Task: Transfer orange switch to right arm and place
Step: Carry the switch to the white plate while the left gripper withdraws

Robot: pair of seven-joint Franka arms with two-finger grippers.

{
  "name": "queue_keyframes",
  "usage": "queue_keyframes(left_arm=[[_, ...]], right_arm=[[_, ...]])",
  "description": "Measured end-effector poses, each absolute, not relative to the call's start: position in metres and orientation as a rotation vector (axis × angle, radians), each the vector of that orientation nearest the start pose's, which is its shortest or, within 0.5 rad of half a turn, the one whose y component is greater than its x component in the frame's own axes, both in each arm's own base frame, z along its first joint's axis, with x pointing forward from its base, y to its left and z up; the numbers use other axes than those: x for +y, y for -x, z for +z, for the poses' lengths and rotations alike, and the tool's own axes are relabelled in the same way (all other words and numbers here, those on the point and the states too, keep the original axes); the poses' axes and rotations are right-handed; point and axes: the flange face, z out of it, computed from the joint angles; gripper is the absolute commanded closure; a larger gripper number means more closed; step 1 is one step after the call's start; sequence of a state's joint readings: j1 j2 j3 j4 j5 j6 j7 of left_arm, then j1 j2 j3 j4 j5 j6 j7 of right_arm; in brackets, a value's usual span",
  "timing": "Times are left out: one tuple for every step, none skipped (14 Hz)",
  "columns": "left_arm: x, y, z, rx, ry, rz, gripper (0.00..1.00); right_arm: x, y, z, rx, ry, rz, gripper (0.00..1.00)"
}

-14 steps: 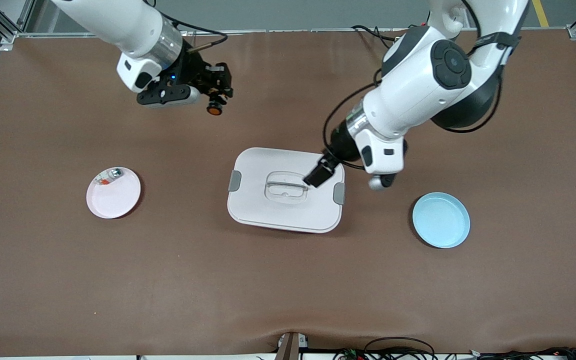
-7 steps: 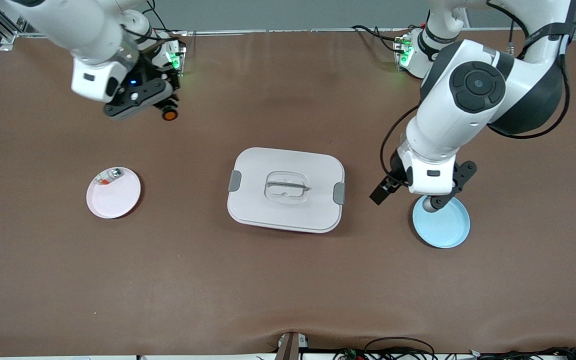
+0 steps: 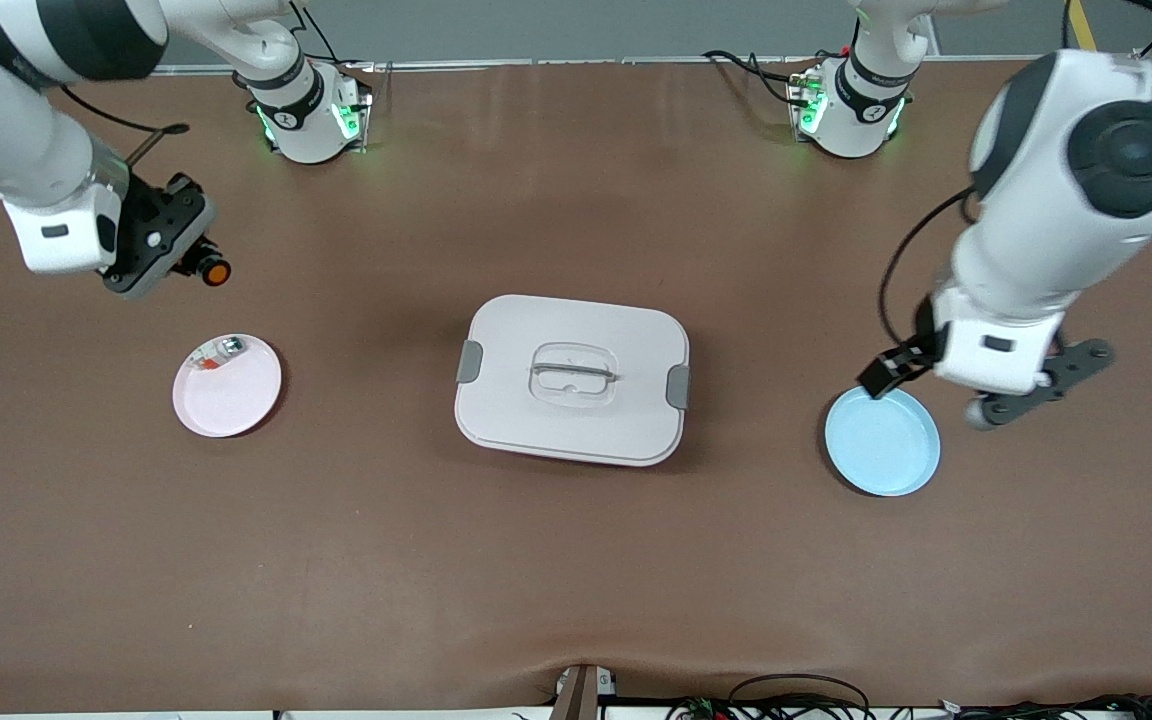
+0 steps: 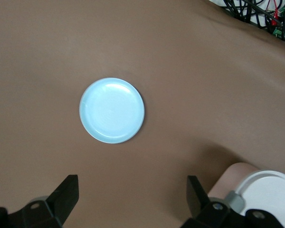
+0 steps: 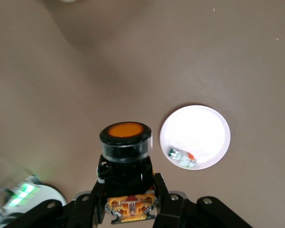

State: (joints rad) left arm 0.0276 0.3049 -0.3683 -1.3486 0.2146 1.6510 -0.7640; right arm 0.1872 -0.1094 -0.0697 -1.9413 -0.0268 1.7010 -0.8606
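I see the orange switch [image 5: 126,142], a stubby black cylinder with a round orange cap, clamped in the right tool [image 3: 198,268] above the bare table [image 3: 576,580] near the pink plate [image 3: 236,400], which holds a small clear part [image 3: 219,351]. The left tool [image 4: 130,199] hangs wide open and empty over the table beside the empty blue plate [image 3: 882,441]. The white lidded box [image 3: 572,378] is closed.

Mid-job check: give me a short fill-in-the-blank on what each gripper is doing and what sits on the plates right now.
1. The right gripper is shut on the ____ switch.
2. The left gripper, over bare table beside the blue plate, has its fingers ____.
3. A small clear-and-silver part lies on the ____ plate.
4. The white lidded box sits on the table ____ the two plates.

Missing words: orange; open; pink; between
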Motion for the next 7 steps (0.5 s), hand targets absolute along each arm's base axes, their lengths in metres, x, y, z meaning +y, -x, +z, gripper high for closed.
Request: queue_keyframes(left_arm=[[-0.148, -0.627, 0.571, -0.604, 2.991, -0.103, 0.0], [-0.136, -0.626, 0.576, -0.566, 2.992, -0.098, 0.0], [-0.126, -0.624, 0.582, -0.516, 2.995, -0.091, 0.0], [-0.117, -0.621, 0.587, -0.456, 2.996, -0.08, 0.0], [-0.11, -0.616, 0.593, -0.39, 2.993, -0.069, 0.0], [-0.102, -0.612, 0.599, -0.323, 2.991, -0.062, 0.0], [-0.093, -0.607, 0.605, -0.261, 2.992, -0.056, 0.0]], right_arm=[[0.042, -0.513, 0.502, -1.529, 2.71, 0.17, 0.97], [0.028, -0.515, 0.486, -1.595, 2.684, 0.132, 0.98], [0.015, -0.516, 0.47, -1.647, 2.665, 0.098, 0.98], [0.004, -0.515, 0.455, -1.679, 2.66, 0.077, 0.98], [-0.005, -0.514, 0.44, -1.712, 2.665, 0.074, 0.98], [-0.01, -0.513, 0.428, -1.756, 2.672, 0.086, 0.98], [-0.011, -0.512, 0.417, -1.797, 2.678, 0.096, 0.98]])
